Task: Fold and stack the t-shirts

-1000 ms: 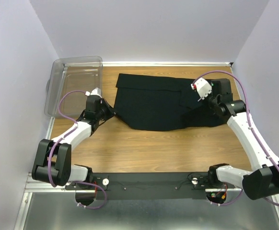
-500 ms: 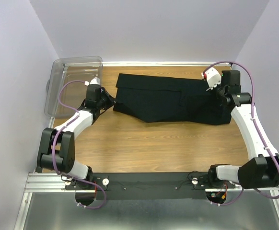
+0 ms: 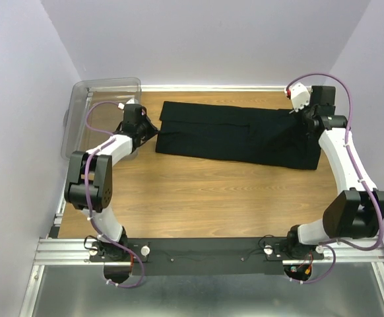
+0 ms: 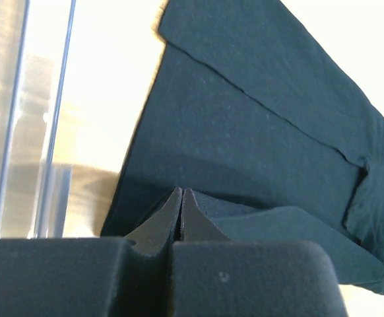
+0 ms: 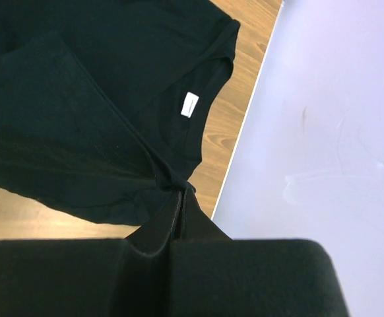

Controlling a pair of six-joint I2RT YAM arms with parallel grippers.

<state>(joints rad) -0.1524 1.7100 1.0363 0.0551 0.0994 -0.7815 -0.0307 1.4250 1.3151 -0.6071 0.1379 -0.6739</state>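
Note:
One black t-shirt lies as a long folded strip across the back of the wooden table. My left gripper is shut on the cloth at the strip's left end, and in the left wrist view the closed tips pinch a raised fold of the shirt. At the right end my right gripper is shut on bunched fabric. The right wrist view shows its tips gripping the cloth just below the collar, near the white neck tag.
A clear plastic bin stands at the back left, close beside my left arm; its wall fills the left of the left wrist view. The pale wall rises right next to my right gripper.
Both grippers have moved toward the back of the table, carrying the shirt's near edge with them. The shirt has gone from a broad shape to a narrower folded strip.

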